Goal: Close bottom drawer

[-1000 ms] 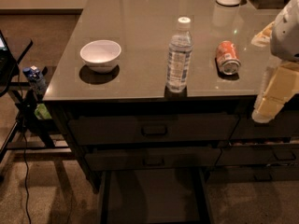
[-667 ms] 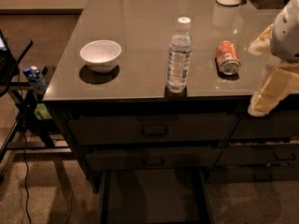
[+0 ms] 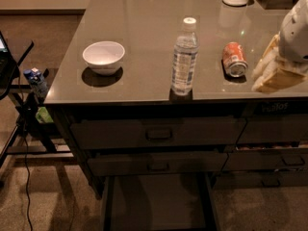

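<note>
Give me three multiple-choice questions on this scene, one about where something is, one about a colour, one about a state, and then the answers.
1. Where is the robot's gripper?
A. Down by the floor
B. Over the right side of the glossy grey countertop, near the orange soda can lying on its side
C. Over the counter's left end

2. What colour is the round bowl on the counter?
A. Red
B. Blue
C. White

3. How is the wide dark bottom drawer?
A. Pulled out
B. Pushed fully in
C. Lifted onto the counter

Answers: 1 B, the gripper hangs at the right beside the can; 2 C, the bowl is plainly white; 3 A, the drawer's flat grey inside lies exposed.
</note>
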Action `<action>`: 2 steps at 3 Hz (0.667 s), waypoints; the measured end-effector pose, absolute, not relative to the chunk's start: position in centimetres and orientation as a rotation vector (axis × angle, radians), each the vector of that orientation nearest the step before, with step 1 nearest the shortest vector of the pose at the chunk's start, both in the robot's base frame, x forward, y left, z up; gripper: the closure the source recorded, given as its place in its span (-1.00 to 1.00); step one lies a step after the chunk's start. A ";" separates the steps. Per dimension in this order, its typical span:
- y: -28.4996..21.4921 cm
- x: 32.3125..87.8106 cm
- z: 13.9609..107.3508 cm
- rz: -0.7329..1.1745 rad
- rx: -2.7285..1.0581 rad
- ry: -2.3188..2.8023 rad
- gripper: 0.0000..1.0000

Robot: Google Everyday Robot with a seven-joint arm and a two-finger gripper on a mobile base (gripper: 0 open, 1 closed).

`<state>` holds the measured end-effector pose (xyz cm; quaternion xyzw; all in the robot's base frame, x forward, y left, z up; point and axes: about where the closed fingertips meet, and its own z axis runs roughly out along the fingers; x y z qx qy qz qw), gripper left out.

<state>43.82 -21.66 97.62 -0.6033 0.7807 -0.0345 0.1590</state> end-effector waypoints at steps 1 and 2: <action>-21.7 43.8 97.6 -0.099 -1.725 2.232 0.77; -21.7 43.8 97.6 -0.099 -1.725 2.232 1.00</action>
